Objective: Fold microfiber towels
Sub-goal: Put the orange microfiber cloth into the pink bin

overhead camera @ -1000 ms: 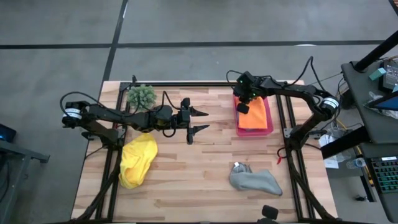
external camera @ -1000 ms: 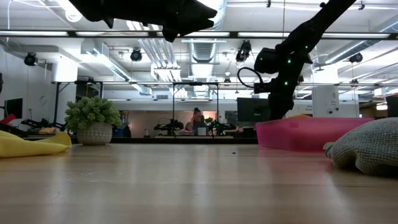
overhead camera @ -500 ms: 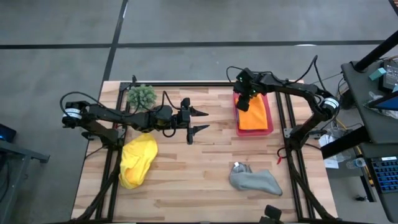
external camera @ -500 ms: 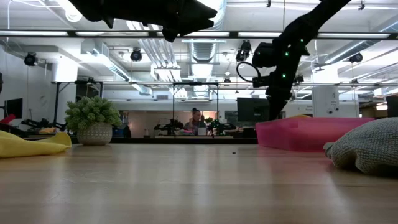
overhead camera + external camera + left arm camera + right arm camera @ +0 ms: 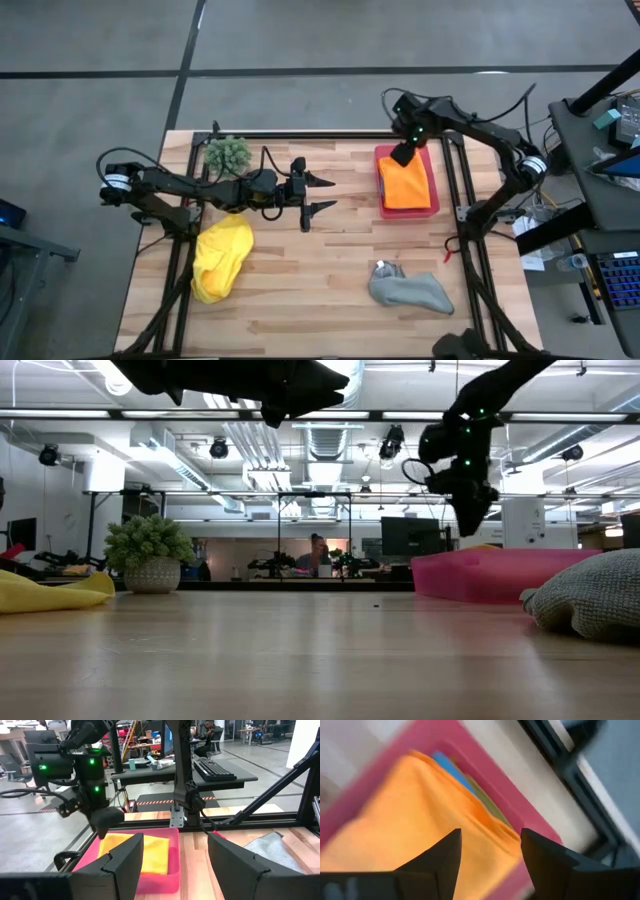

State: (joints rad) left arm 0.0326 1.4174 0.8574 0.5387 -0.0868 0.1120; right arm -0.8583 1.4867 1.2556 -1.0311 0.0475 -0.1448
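When you look down from the high view, your right gripper [image 5: 403, 155] hangs over the far end of the pink tray [image 5: 432, 196], where the folded orange towel [image 5: 404, 186] lies; your left gripper [image 5: 322, 194] waits mid-table with its fingers spread. The yellow towel [image 5: 221, 257] sits crumpled near the left side, below the small green plant [image 5: 228, 153], and the grey towel [image 5: 410, 290] lies rumpled toward the near right.

At table height, you see the right gripper [image 5: 468, 515] above the tray [image 5: 480, 575], clear of it, with the grey towel [image 5: 590, 595] close at right.

Through your left wrist, the fingers [image 5: 122, 862] stand wide, framing the tray [image 5: 167, 880] and orange towel [image 5: 152, 852].

Through your right wrist, the fingers [image 5: 437, 860] are parted and empty over the orange towel [image 5: 415, 820], with a blue towel [image 5: 451, 769] edge and a lime green towel [image 5: 492, 805] edge showing beneath it.
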